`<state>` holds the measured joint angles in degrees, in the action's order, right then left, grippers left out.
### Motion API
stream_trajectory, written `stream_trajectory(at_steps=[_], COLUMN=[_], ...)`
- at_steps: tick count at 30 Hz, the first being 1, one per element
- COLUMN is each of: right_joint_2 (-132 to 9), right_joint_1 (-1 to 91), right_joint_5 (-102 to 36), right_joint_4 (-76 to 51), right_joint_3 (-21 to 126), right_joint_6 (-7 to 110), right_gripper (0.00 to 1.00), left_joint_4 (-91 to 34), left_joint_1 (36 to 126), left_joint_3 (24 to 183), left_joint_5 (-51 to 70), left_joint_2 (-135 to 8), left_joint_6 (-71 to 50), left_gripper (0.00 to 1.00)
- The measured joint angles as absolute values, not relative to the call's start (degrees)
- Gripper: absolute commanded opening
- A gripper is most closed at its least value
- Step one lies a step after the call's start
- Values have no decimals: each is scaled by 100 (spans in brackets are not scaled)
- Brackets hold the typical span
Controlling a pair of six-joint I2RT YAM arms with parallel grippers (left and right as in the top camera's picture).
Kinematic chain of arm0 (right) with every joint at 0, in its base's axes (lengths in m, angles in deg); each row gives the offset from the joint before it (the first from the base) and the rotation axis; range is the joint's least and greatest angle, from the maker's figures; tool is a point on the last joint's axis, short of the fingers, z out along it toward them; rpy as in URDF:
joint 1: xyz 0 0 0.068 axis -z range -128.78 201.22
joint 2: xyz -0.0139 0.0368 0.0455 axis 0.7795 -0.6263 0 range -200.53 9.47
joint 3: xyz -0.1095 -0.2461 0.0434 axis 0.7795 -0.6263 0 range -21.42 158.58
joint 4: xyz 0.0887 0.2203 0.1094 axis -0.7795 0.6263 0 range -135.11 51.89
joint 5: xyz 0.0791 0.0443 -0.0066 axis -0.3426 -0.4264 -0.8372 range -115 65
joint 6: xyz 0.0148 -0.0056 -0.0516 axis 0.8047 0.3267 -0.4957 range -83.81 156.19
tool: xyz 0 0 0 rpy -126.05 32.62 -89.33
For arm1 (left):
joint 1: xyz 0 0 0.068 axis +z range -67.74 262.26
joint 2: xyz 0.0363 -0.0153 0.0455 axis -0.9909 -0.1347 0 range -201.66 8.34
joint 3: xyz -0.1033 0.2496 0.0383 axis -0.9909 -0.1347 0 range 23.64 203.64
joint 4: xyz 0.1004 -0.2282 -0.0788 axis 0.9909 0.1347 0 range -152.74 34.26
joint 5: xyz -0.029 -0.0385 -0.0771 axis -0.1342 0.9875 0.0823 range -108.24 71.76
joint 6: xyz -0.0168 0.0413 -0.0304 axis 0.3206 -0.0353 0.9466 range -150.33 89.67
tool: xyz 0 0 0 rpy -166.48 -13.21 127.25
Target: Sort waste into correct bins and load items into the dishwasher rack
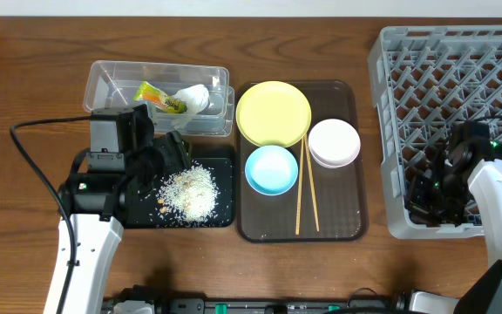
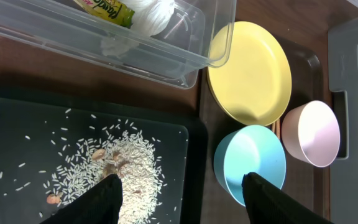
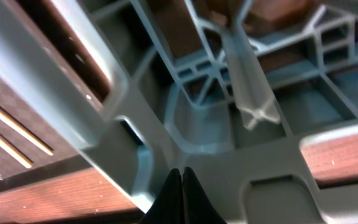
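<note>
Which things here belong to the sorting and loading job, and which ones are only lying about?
Belong: snack wrapper, napkin, rice, clear tub, black tray, yellow plate, blue bowl, white bowl, chopsticks, rack.
Only there: brown serving tray, table.

On the counter (image 1: 24, 52), the tub (image 1: 103, 78) at rear left holds the wrapper (image 1: 159, 96) and napkin (image 1: 194, 98). Before it, the shallow tray (image 1: 225, 187) holds rice (image 1: 190, 190). The serving tray (image 1: 342, 218) in the middle carries the plate (image 1: 273, 113) at the back, the near bowl (image 1: 271, 169) before it and the second bowl (image 1: 334, 142) to the right, with the chopsticks (image 1: 303, 187) right of the near bowl. The dishwasher rack (image 1: 390, 131) stands far right.

The dishwasher rack (image 1: 385, 105) runs off the overhead's right edge and is blurred at the right wrist.
</note>
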<state>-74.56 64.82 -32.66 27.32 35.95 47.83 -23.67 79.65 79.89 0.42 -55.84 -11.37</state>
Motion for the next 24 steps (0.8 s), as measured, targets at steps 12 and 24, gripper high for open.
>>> stream_trajectory(at_steps=[12,24], right_joint_2=[-7452,-7450], right_joint_1=[6482,6513], right_joint_5=[-3714,-3487], right_joint_4=[3337,3357], right_joint_3=[3595,3588], right_joint_6=[4882,5557], right_gripper=[1,1], left_joint_4=[-2367,-2367], left_joint_1=[7965,7965], left_joint_3=[7989,7989], left_joint_5=[42,42], left_joint_2=[-5584,-5584], left_joint_6=[-1137,-1137], left_gripper=[65,65])
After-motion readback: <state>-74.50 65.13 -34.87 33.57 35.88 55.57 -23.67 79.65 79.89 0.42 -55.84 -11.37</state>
